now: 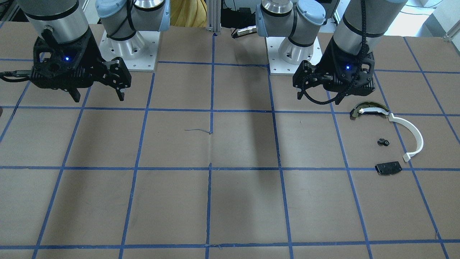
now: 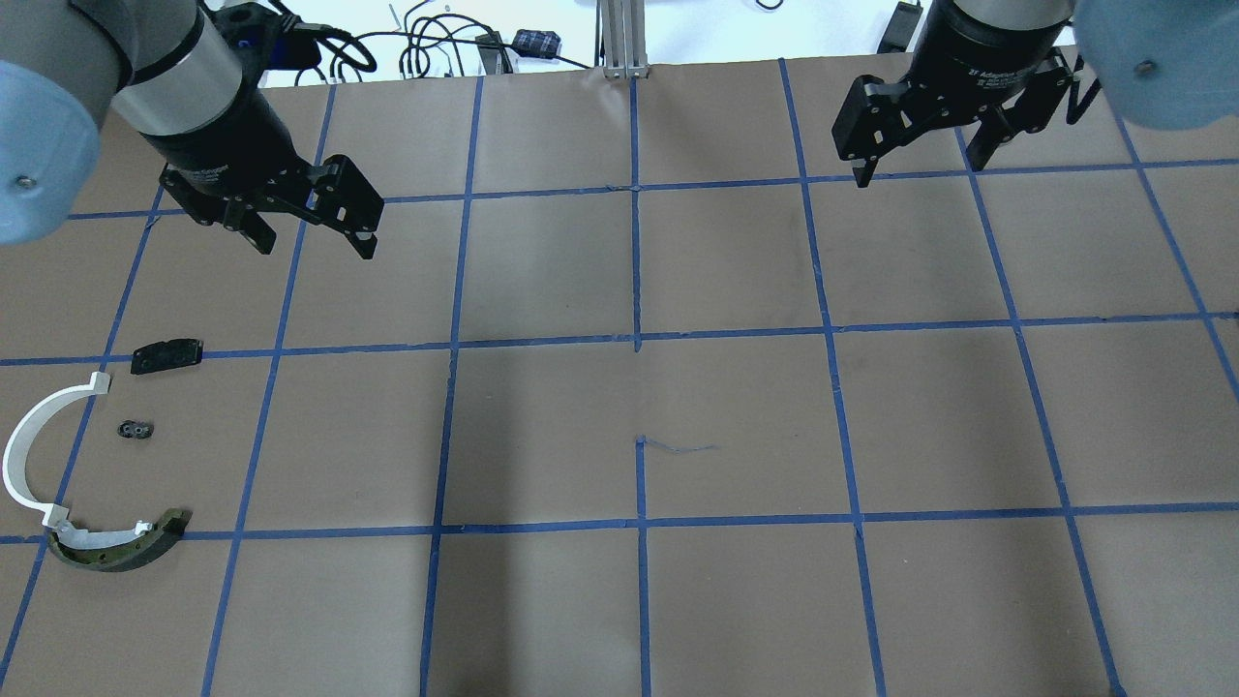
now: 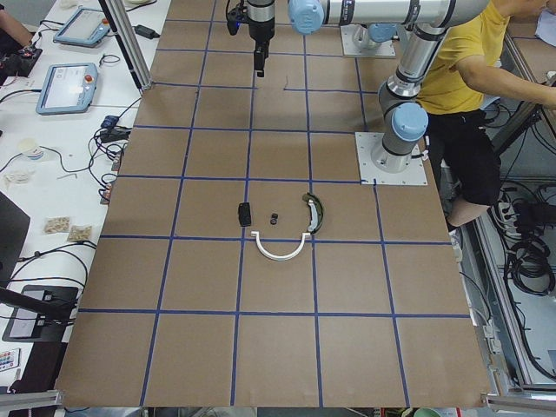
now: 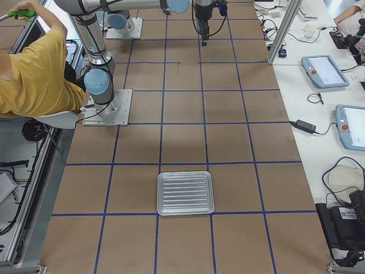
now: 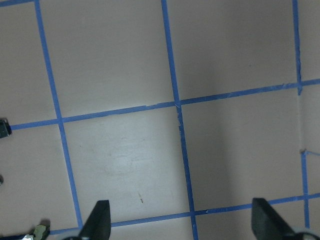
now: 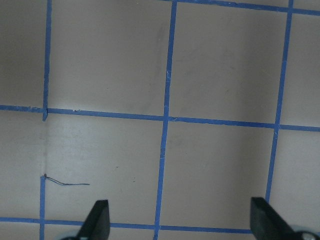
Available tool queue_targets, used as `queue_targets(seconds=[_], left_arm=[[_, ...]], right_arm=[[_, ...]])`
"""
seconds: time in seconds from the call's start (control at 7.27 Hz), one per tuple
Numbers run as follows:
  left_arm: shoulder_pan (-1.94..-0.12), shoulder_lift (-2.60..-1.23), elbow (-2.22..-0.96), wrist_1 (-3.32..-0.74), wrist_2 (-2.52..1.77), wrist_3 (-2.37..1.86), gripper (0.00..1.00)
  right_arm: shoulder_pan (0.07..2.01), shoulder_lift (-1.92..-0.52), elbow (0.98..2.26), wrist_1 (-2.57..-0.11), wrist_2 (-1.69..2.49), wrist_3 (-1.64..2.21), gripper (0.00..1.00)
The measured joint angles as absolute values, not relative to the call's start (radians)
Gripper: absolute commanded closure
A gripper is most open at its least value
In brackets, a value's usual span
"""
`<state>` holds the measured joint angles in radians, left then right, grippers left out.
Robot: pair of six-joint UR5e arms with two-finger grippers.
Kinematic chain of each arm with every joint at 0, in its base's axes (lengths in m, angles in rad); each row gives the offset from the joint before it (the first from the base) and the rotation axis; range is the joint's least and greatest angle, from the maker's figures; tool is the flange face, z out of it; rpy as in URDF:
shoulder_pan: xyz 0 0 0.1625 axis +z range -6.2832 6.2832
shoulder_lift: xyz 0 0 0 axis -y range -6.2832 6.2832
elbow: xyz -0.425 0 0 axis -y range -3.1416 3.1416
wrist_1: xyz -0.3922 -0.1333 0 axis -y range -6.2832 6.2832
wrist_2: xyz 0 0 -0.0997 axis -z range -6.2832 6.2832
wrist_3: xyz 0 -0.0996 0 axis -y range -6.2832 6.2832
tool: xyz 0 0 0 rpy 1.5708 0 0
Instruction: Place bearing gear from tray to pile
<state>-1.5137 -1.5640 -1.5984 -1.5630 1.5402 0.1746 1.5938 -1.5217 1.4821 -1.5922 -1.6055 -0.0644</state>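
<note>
Overhead exterior view: my left pincer (image 2: pixel 315 244) hangs above the bench (image 2: pixel 736 416), jaws apart with nothing between them. My right pincer (image 2: pixel 918 166) is likewise spread and empty. The bearing gear (image 2: pixel 135 429) lies on the bench at about half past seven from my left pincer, inside the pile. The black plate (image 2: pixel 166 355) is at its twelve o'clock, the white strip (image 2: pixel 19 455) at nine and the olive piece (image 2: pixel 121 552) at six; it touches none of them. The tray (image 4: pixel 185 194) sits well apart, so the gear is already off it. I judge the gear tiny, light, rigid and probably slick. I'd pinch it gently across its narrow width from above, lest it squirt out.
</note>
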Motion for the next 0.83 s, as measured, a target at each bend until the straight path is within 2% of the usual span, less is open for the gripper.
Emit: queue_targets(seconds=[0.83], left_arm=[[-1.485, -1.532, -1.624, -1.568, 1.62, 0.089, 0.0]], right_arm=[[1.594, -1.522, 1.482, -1.592, -1.607, -0.064, 0.0]])
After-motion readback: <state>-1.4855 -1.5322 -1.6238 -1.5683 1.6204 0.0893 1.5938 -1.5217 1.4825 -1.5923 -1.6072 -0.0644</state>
